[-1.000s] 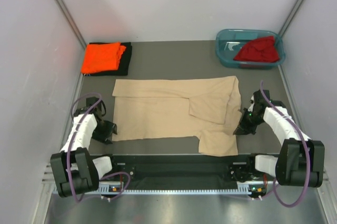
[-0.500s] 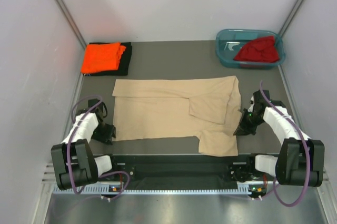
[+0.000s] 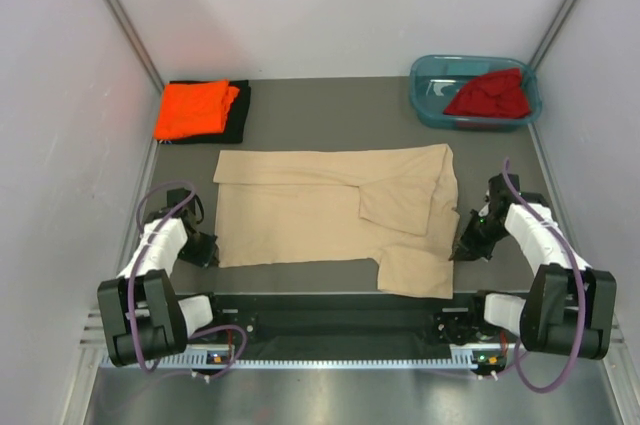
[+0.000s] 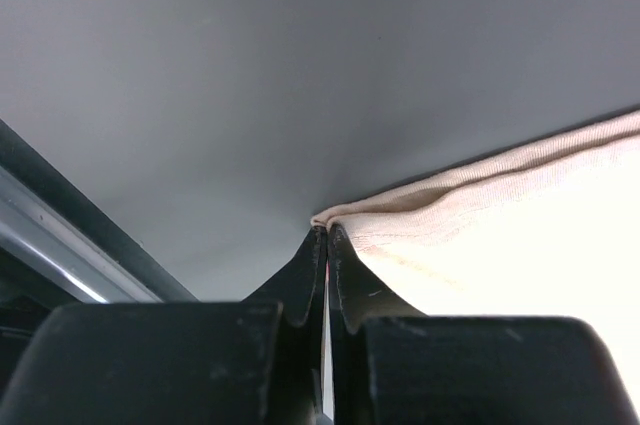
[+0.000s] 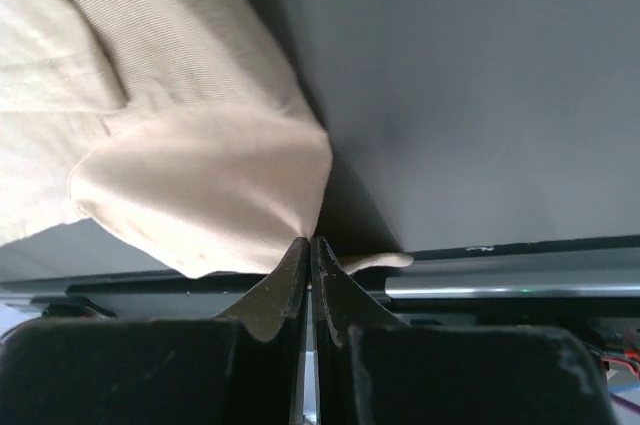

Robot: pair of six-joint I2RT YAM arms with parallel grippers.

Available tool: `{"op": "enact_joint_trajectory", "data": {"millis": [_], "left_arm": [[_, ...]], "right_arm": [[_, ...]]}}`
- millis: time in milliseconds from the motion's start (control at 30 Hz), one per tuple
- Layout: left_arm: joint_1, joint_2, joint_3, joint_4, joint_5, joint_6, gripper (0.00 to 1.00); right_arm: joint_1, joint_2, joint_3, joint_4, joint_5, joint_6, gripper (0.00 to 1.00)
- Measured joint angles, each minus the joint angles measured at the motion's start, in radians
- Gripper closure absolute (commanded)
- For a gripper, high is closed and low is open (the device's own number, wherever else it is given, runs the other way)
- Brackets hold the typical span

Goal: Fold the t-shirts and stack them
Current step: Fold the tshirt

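Observation:
The beige t-shirt (image 3: pixel 300 220) lies spread flat across the middle of the table, with one sleeve folded in over its right part. My left gripper (image 3: pixel 207 250) is shut on its near left corner; the left wrist view shows the jaws (image 4: pixel 327 232) pinched together on the tip of the cloth (image 4: pixel 520 235). My right gripper (image 3: pixel 461 248) is shut on the shirt's near right edge, and in the right wrist view the cloth (image 5: pixel 180 165) is drawn to a point between the tips (image 5: pixel 310 241). A folded orange t-shirt (image 3: pixel 195 108) lies on a black t-shirt (image 3: pixel 243 110) at the back left.
A teal tub (image 3: pixel 470 60) at the back right holds the crumpled dark red t-shirt (image 3: pixel 488 95). White walls close in the table on the left, back and right. A metal rail (image 5: pixel 500 285) runs along the near edge by the arm bases.
My left gripper has shut on the shirt's near left corner. The right gripper, still shut on the cloth, has shifted slightly right and nearer, tugging that edge along.

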Motion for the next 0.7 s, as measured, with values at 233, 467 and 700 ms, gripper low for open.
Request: {"op": "enact_joint_trajectory", "data": {"millis": [233,467,700], "left_arm": [[-0.001,-0.038,-0.016,-0.019,-0.002,0.0,1.0],[-0.027,-0.038,0.005,-0.083,-0.051,-0.017,1.0],[-0.047,-0.038,0.091,-0.124,-0.095,-0.014,1.0]], "right_arm": [[-0.042,-0.006,0.003,-0.032,0.052,0.008,1.0],[-0.043,-0.026,0.002,-0.04,0.056,0.006,1.0],[-0.029,-0.026,0.002,-0.039,-0.001,-0.008,1.0]]}}
